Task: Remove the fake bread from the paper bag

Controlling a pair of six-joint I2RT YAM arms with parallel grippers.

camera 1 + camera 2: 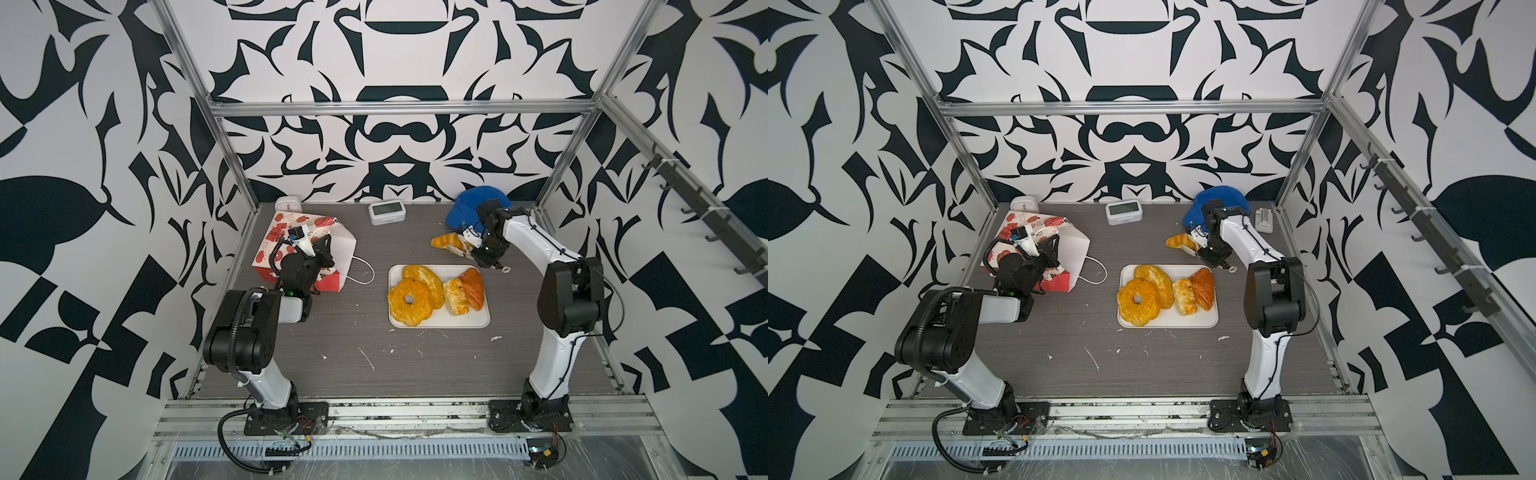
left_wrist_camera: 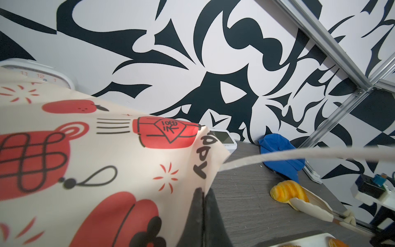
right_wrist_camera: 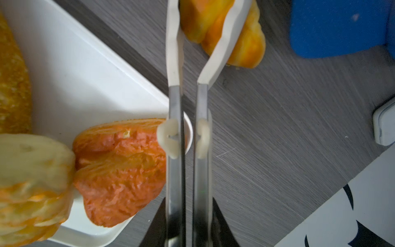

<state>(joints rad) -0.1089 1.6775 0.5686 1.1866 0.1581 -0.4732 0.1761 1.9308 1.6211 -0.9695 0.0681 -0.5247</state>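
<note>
Tongs [image 3: 175, 100] tight around one croissant [image 3: 248, 45], close beside the white tray [image 3: 74, 70]

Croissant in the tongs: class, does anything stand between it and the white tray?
Nothing visible does. The croissant, clamped in the tongs held by the right hand, is just beyond the far edge of the tray; only bare tabletop shows between them.
</note>
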